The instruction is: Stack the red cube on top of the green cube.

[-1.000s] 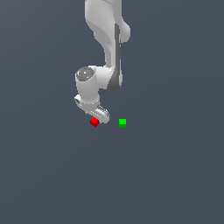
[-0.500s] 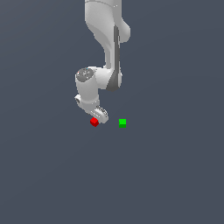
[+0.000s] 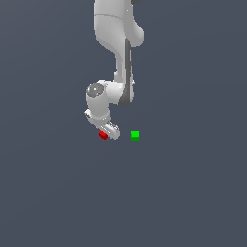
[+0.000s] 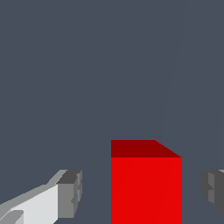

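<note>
The red cube (image 3: 102, 135) rests on the grey floor, partly covered by my white gripper (image 3: 108, 133), which has come down over it. In the wrist view the red cube (image 4: 145, 183) stands between the two fingers of my gripper (image 4: 142, 192). A gap of floor shows on each side of the cube, so the gripper is open and its pads do not touch the cube. The green cube (image 3: 135, 136) sits alone on the floor, a short way off toward the exterior view's right. It is out of the wrist view.
The white arm (image 3: 118, 58) reaches down from the top of the exterior view. Plain dark grey floor (image 3: 183, 193) lies all around the two cubes.
The gripper has sunk a little lower around the red cube. Neither cube has moved.
</note>
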Controlling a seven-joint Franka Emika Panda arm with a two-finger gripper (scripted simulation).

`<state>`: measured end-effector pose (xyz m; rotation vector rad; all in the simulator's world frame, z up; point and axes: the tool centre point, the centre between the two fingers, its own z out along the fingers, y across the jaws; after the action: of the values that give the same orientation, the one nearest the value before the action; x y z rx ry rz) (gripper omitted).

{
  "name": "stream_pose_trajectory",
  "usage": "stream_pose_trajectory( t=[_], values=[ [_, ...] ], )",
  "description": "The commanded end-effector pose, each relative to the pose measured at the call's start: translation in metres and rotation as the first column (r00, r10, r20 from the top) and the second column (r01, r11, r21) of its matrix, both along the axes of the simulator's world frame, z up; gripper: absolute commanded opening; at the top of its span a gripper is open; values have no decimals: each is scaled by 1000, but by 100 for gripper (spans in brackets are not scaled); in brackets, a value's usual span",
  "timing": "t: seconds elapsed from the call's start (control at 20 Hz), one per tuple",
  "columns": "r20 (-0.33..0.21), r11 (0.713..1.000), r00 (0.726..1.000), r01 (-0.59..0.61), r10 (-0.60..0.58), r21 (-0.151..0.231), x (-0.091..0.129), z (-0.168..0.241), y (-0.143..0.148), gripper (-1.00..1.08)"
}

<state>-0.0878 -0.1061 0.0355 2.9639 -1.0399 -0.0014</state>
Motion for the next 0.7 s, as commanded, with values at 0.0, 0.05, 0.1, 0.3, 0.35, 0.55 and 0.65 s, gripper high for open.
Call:
stream_pose_trajectory(
  t=[0.0, 0.05, 0.1, 0.3, 0.35, 0.55, 0.65],
  values=[
    [1, 1000, 1000, 1, -1, 0, 0, -9, 0, 100],
    [1, 1000, 1000, 1, -1, 0, 0, -12, 0, 100],
    [1, 1000, 1000, 1, -1, 0, 0, -13, 0, 100],
    [1, 1000, 1000, 1, -1, 0, 0, -16, 0, -100],
    [1, 1000, 1000, 1, -1, 0, 0, -16, 0, -100],
    [1, 1000, 1000, 1, -1, 0, 0, -16, 0, -100],
    [1, 1000, 1000, 1, -1, 0, 0, -16, 0, -100]
  ],
)
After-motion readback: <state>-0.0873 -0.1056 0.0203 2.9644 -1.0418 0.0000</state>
